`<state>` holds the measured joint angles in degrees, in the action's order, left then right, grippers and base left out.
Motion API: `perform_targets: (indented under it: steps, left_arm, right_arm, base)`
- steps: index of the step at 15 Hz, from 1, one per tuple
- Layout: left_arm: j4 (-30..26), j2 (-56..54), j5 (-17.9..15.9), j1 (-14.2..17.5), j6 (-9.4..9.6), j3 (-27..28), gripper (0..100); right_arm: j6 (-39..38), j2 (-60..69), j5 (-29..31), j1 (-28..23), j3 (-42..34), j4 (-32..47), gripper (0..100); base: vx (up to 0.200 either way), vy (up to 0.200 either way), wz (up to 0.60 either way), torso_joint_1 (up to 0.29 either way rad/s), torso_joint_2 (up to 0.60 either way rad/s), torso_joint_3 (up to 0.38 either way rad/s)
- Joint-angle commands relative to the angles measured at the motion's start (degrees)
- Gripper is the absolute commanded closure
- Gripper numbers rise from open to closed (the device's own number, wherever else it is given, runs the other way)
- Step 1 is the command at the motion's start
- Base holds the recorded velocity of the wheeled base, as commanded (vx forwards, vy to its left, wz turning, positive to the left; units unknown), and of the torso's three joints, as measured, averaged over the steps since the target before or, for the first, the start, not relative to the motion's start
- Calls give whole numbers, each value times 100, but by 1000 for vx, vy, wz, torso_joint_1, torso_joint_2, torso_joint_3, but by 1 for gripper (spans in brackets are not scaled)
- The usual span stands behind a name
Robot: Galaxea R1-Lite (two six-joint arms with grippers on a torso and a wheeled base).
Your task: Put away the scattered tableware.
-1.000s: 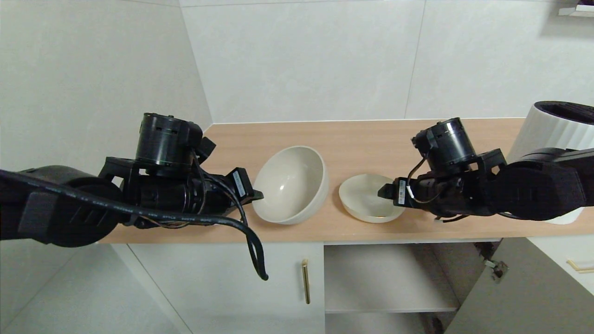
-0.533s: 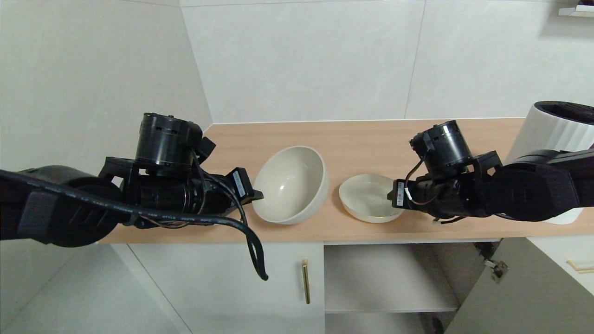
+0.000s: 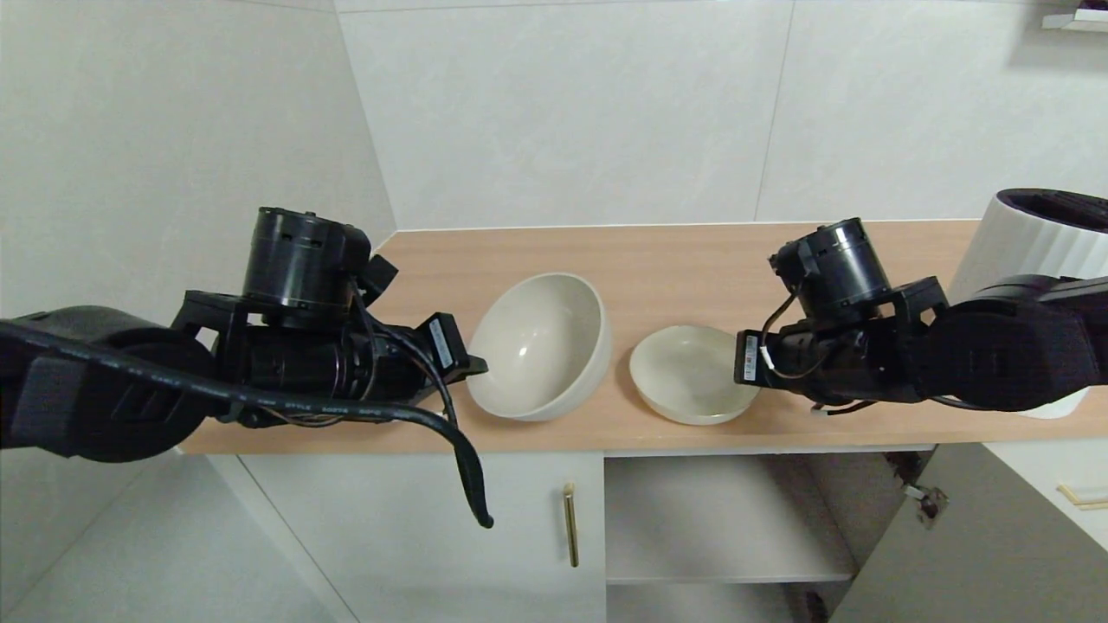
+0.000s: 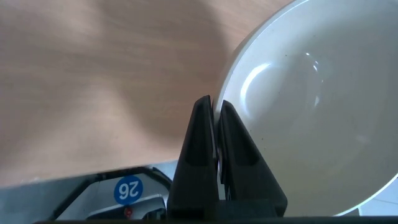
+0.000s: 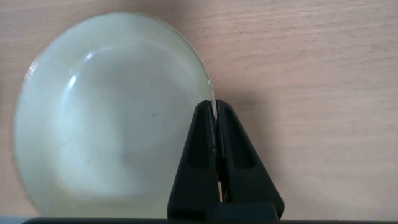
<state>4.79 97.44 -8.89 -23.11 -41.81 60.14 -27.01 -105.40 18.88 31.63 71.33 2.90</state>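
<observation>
Item one: large bowl (image 3: pixel 541 346), cream, deep, glossy inside – it stands tilted on the wooden countertop (image 3: pixel 692 260) near the front edge, its opening turned up and toward the robot's left, its lower side against the wood. Left gripper (image 4: pixel 215 107): the two black fingers are pressed together on the bowl's rim at its left edge, one finger inside the wall and one outside, as the left wrist view shows. Item two: shallow dish (image 3: pixel 692 374), pale and faintly translucent, smaller than the bowl – it lies just to the right of the bowl, near it but apart, also close to the counter's front edge; whether its base sits flat on the wood cannot be told. Right gripper (image 5: pixel 215 111): its fingers are closed tight on the dish's rim at the right side, pinching the thin edge between them. Other stock: a white ribbed container (image 3: pixel 1030 251) with a dark mouth stands upright at the far right of the counter, behind the right arm. Below the counter, a closed cabinet door (image 3: pixel 415 536) with a brass handle (image 3: pixel 569 525) sits under the bowl; beside it, under the dish, an open compartment holds one bare shelf (image 3: pixel 727 562), its own door (image 3: pixel 952 536) swung outward at the right. Pale wall tiles (image 3: pixel 563 112) back the counter
</observation>
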Motion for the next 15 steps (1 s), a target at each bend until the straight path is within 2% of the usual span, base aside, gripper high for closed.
perform_targets:
  steps: [1, 2, 4, 6, 7, 9, 10, 11, 14, 15]
  left_arm:
    - [-110, -278, 1, 9, 7, -11, 100]
    - [-251, -524, 1, 9, 68, -81, 100]
    - [-470, -1025, 1, 9, 358, -327, 100]
    - [-637, -1517, 1, -9, 499, -529, 100]
    - [-866, -1834, 1, -35, 639, -767, 100]
    - [-1042, -2080, 1, -35, 1000, -1004, 100]
    - [-1086, -2141, 1, -35, 1105, -1039, 100]
    - [-1147, -2194, 10, -167, 1343, -1136, 100]
    - [-1165, -2133, 45, -229, 1650, -1303, 100]
    - [-1165, -2133, 45, -246, 1676, -1311, 100]
  right_arm:
    - [-6, 450, -95, 9, -110, 176, 100]
    - [-14, 749, -324, 9, -145, 448, 100]
    - [-6, 1338, -1036, 9, -189, 1099, 100]
    - [38, 1874, -1633, 18, -251, 1661, 100]
    - [109, 2164, -1844, 106, -330, 1977, 100]
    - [197, 2472, -1897, 264, -629, 2083, 100]
    - [205, 2524, -1888, 370, -778, 2074, 100]
    - [320, 2568, -1844, 466, -1016, 2074, 100]
    - [636, 2595, -1844, 466, -1385, 2065, 100]
    - [671, 2586, -1844, 466, -1420, 2065, 100]
  base:
    - [0, 0, 0, 0, 0, 0]
    - [0, 0, 0, 0, 0, 0]
    - [0, 0, 0, 0, 0, 0]
    - [0, 0, 0, 0, 0, 0]
    - [0, 0, 0, 0, 0, 0]
    - [0, 0, 0, 0, 0, 0]
    - [0, 0, 0, 0, 0, 0]
    - [0, 0, 0, 0, 0, 0]
    - [0, 0, 0, 0, 0, 0]
    - [0, 0, 0, 0, 0, 0]
